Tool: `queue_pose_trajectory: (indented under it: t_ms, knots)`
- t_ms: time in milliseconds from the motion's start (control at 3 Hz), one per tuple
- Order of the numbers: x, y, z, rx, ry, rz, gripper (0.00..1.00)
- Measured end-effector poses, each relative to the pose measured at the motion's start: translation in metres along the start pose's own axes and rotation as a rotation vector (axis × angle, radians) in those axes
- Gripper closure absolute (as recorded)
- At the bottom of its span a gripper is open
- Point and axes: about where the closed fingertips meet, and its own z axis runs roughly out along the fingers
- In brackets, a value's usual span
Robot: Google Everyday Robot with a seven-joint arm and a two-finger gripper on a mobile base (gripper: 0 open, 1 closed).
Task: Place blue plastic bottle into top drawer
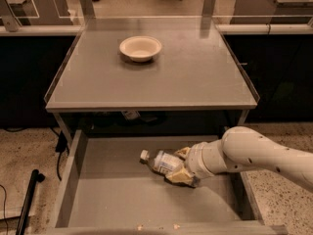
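Note:
The blue plastic bottle (162, 161), clear with a white cap and a pale label, lies on its side inside the open top drawer (112, 199), cap pointing left. My gripper (180, 166) reaches into the drawer from the right on a white arm. Its tan fingers (180, 176) sit on either side of the bottle's base end and are opening to release it. The bottle rests low, at or just above the drawer floor.
A cream round bowl (140, 48) stands at the back middle of the grey table top (195, 77). Clear side panels edge the table. A black pole (28, 199) leans on the floor to the left of the drawer.

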Motion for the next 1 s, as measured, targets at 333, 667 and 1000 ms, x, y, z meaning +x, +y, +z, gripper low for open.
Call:
queue_pose_trajectory:
  t_ms: [333,667,1000]
  knots:
    - [0.0,0.0,0.0,0.0,0.0,0.0,0.57]
    - [0.0,0.0,0.0,0.0,0.0,0.0,0.33]
    - [0.0,0.0,0.0,0.0,0.0,0.0,0.1]
